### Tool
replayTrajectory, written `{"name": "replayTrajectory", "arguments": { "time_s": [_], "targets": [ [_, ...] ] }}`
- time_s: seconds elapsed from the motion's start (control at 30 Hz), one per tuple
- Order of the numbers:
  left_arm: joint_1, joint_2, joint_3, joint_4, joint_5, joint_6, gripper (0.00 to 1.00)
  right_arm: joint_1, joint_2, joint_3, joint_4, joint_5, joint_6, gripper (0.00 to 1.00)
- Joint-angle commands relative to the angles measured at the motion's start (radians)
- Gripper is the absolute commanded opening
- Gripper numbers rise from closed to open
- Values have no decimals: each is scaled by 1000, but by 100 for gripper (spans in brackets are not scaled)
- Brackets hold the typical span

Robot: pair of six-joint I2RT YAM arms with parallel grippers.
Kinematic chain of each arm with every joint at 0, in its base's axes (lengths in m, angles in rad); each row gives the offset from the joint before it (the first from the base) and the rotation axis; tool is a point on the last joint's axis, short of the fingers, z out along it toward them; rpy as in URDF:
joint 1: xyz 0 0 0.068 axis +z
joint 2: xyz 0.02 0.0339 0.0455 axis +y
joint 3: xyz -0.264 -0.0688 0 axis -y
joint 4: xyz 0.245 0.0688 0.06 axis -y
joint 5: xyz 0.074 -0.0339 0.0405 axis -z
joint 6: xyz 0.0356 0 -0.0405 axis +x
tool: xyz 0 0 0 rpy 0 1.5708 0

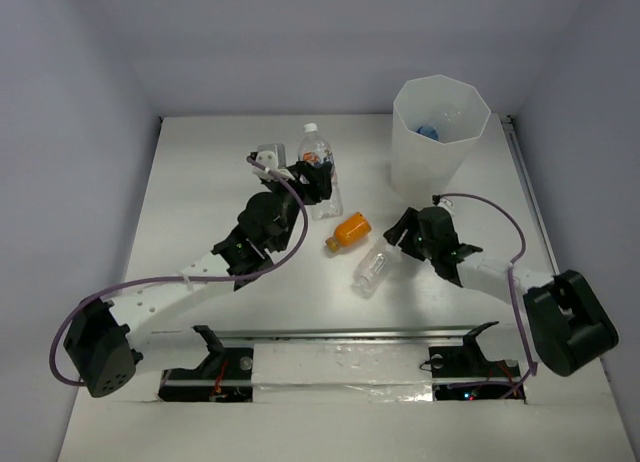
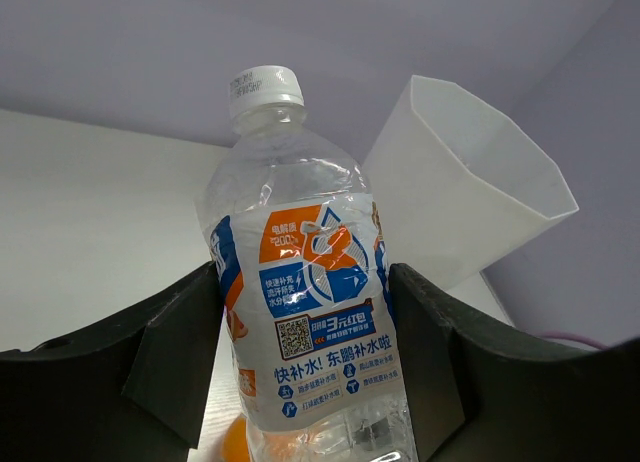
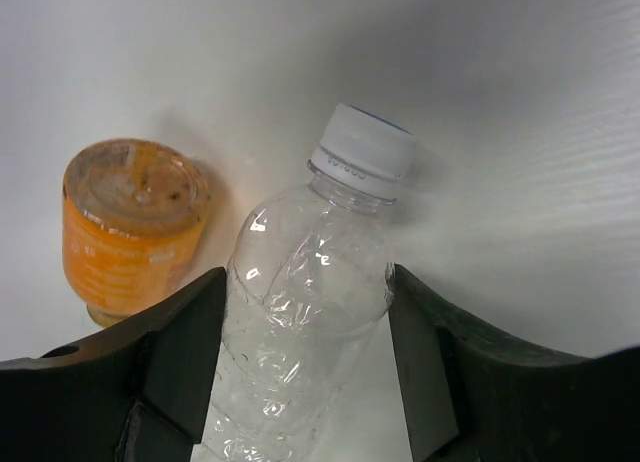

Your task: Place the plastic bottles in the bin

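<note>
My left gripper (image 1: 313, 182) is shut on a clear bottle with a blue-and-orange label (image 1: 319, 167), white cap up; in the left wrist view the bottle (image 2: 305, 282) fills the gap between both fingers. The translucent white bin (image 1: 440, 147) stands at the far right, and it also shows behind the bottle in the left wrist view (image 2: 470, 182). A blue-capped bottle (image 1: 428, 132) lies inside the bin. My right gripper (image 1: 400, 244) is shut on an unlabelled clear bottle (image 1: 372, 269) that lies on the table, both fingers against its sides (image 3: 305, 312). A stubby orange bottle (image 1: 350, 230) lies beside it (image 3: 130, 222).
The white table (image 1: 220, 212) is walled by grey panels at the left, back and right. The two arm bases and a metal rail (image 1: 340, 334) run along the near edge. A purple cable (image 1: 500, 212) loops above the right arm.
</note>
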Motion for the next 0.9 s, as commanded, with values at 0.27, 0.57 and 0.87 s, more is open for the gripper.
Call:
{"name": "replayTrajectory", "arguments": {
  "time_s": [0.27,0.57,0.87],
  "targets": [
    [-14,201,305,200,79,144,53,8,-497,-57,-218,51,-91,59],
    [-24,509,650,384,44,294,53,8,-665,-97,-263,10,-114,57],
    [-53,916,1194,418,-9,425,54,8,-683,-120,-235,-44,-134,57]
  ]
}}
